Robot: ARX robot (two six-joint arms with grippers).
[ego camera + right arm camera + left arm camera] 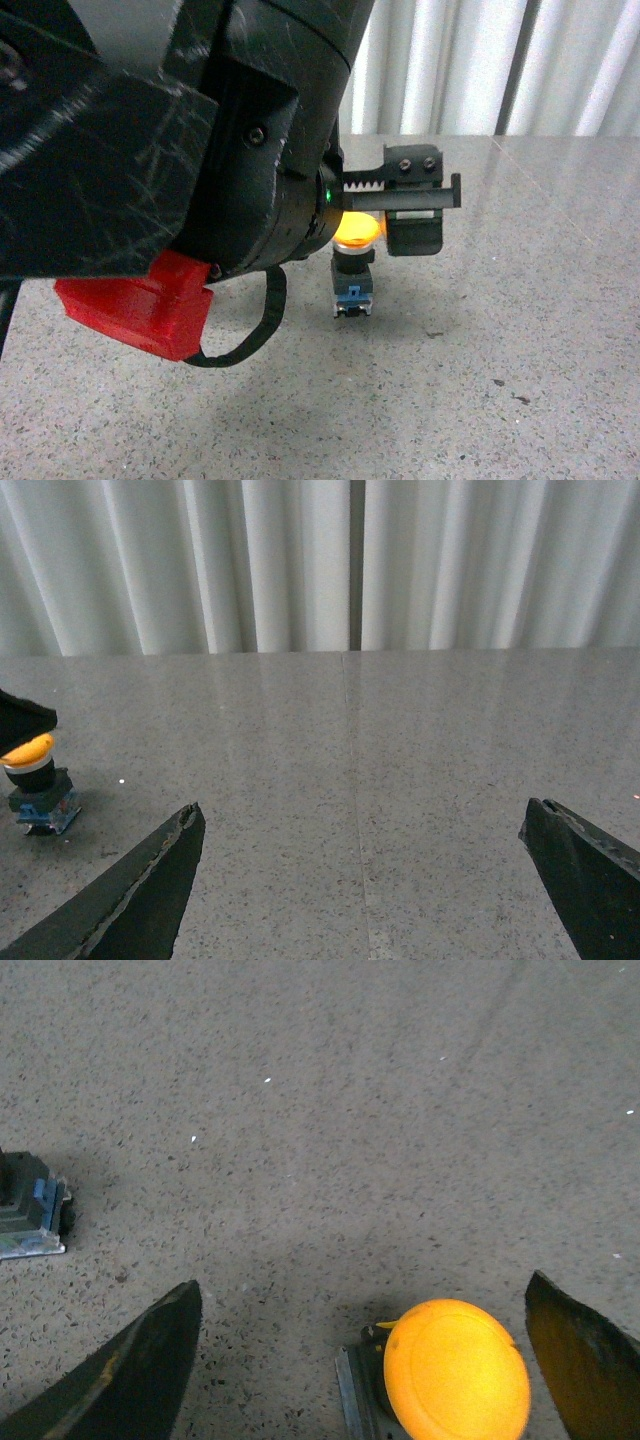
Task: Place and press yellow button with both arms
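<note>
The yellow button (457, 1368) stands upright on the grey speckled table (500, 380), and its round cap faces the left wrist camera. My left gripper (362, 1285) is open around it, with the cap closer to one finger (580, 1360) and a narrow gap between them. In the front view the cap (358, 230) glows beside a black finger (415, 235), with the black body and blue base (352, 300) below. My right gripper (362, 808) is open over bare table, well away from the button (30, 755) at the edge of its view.
My bulky black left arm with its red block (135, 305) fills the left of the front view. A second part with a black body and a blue and metal base (30, 1210) stands near the left gripper. White curtains (300, 560) hang behind the table.
</note>
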